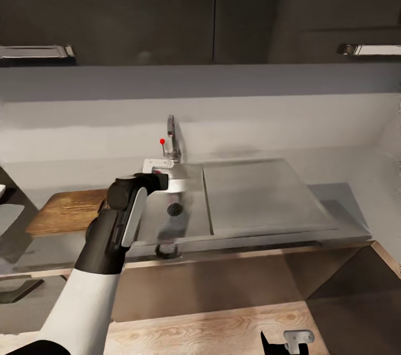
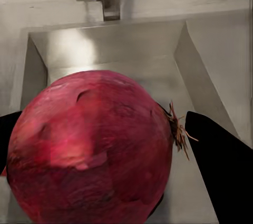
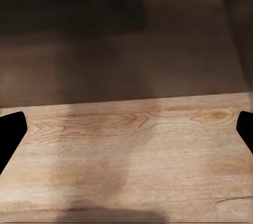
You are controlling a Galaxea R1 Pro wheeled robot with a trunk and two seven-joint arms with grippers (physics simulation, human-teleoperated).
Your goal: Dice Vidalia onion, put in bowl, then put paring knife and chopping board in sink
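The Vidalia onion [image 2: 89, 150], a dark pinkish-red ball with a dry root tuft, sits between the black fingers of my left gripper [image 2: 100, 134], which is shut on it. In the head view that gripper [image 1: 160, 179] hangs over the sink [image 1: 192, 207] basin, just in front of the chrome tap [image 1: 172, 140]. The brown chopping board [image 1: 67, 210] lies on the grey countertop [image 1: 334, 199] left of the sink. My right gripper [image 3: 126, 129] is open and low over a wooden floor. The paring knife is out of view. A white sliver [image 1: 2, 190] at the far left could be the bowl; I cannot tell.
The basin's drain [image 1: 175, 209] lies below my left wrist, and the flat drainboard [image 1: 262, 199] stretches to its right. Dark wall cabinets [image 1: 211, 9] hang above the pale backsplash. Below the counter's front edge is a brown cabinet face, then wooden floor [image 1: 211, 332].
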